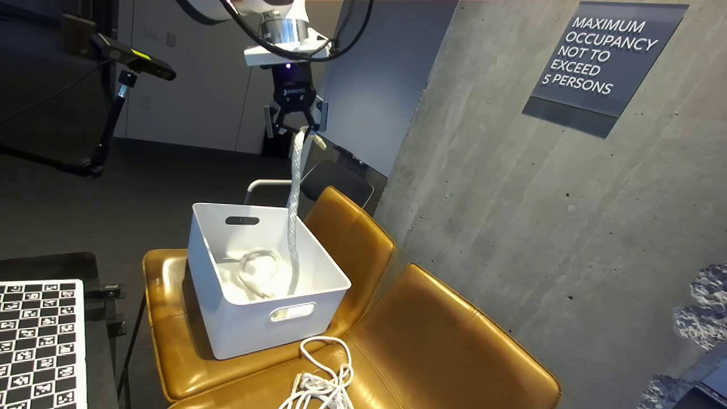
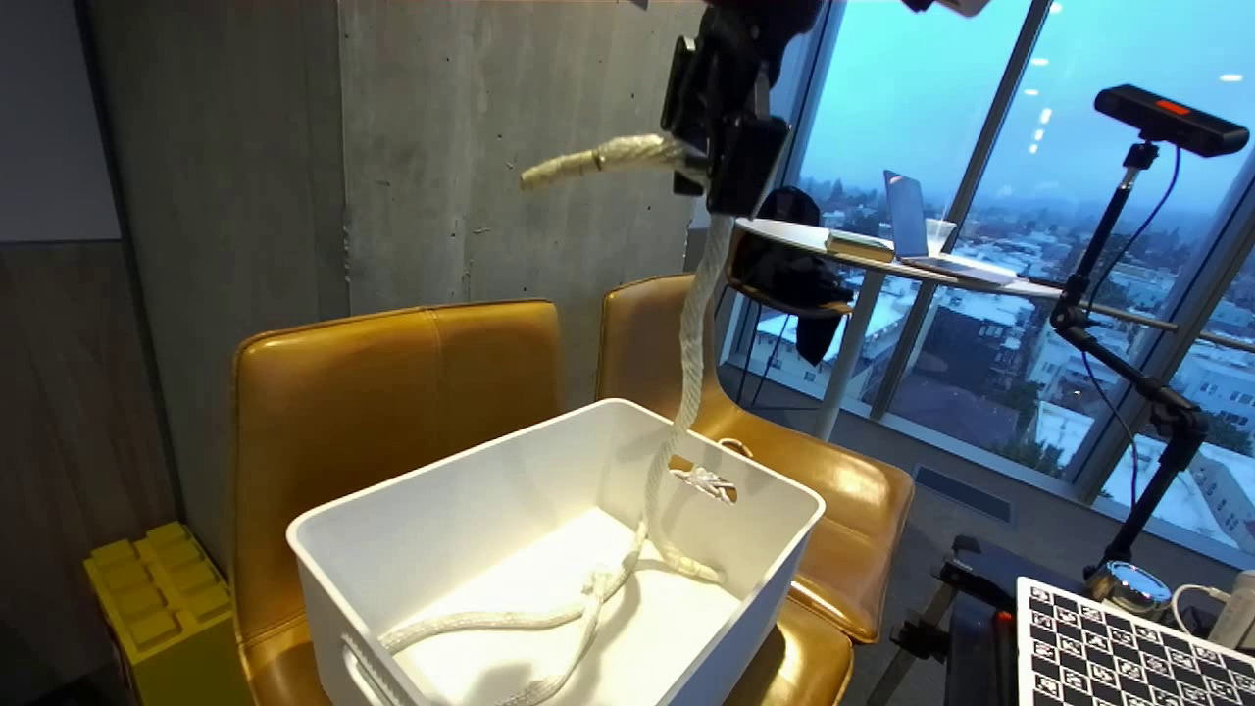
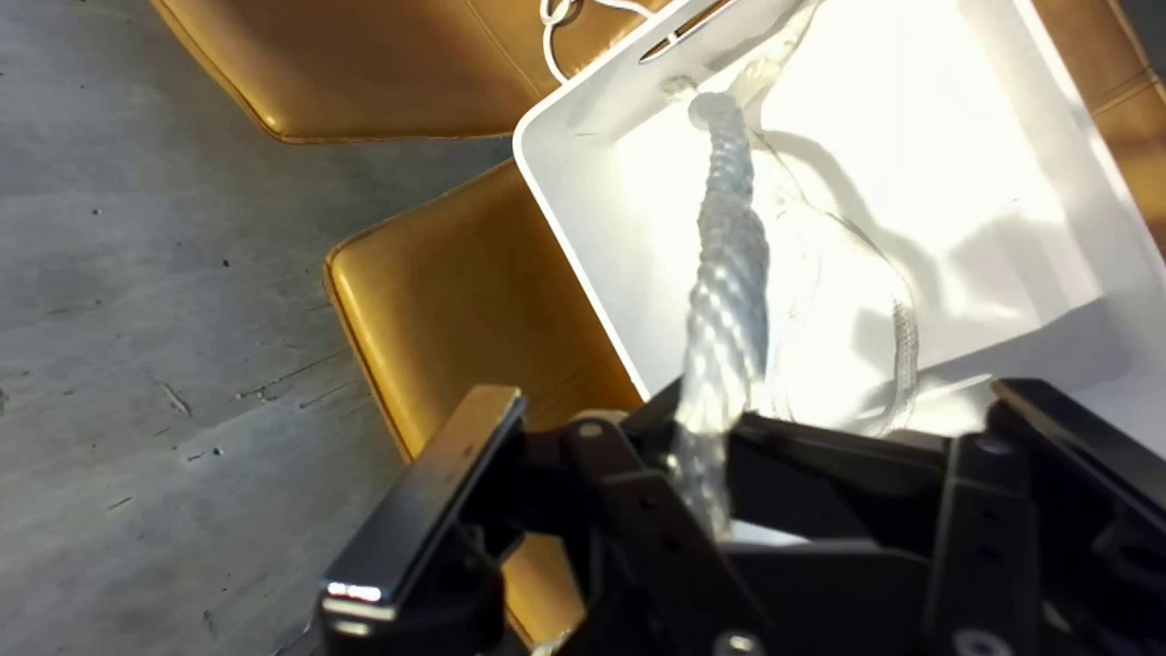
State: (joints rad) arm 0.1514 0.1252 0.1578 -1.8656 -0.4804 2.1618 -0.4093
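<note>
My gripper (image 1: 301,130) is above a white plastic bin (image 1: 244,335) and is shut on a thick white braided rope (image 1: 293,193). In an exterior view, the rope's short end sticks out sideways from the gripper (image 2: 724,172), and the long part of the rope (image 2: 692,343) hangs down into the bin (image 2: 441,510). More white rope (image 2: 500,620) lies curved on the bin's floor; I cannot tell whether it is all one piece. In the wrist view the rope (image 3: 729,264) runs from the jaws toward the bin (image 3: 583,241). The fingertips are partly hidden by the rope.
The bin stands on a tan leather chair (image 1: 170,318); a second tan chair (image 1: 454,329) is beside it, with a bundle of thin white cord (image 1: 326,386). A concrete wall (image 1: 511,199) rises behind. A checkered board (image 1: 40,346) and a camera on an arm (image 1: 133,59) stand nearby.
</note>
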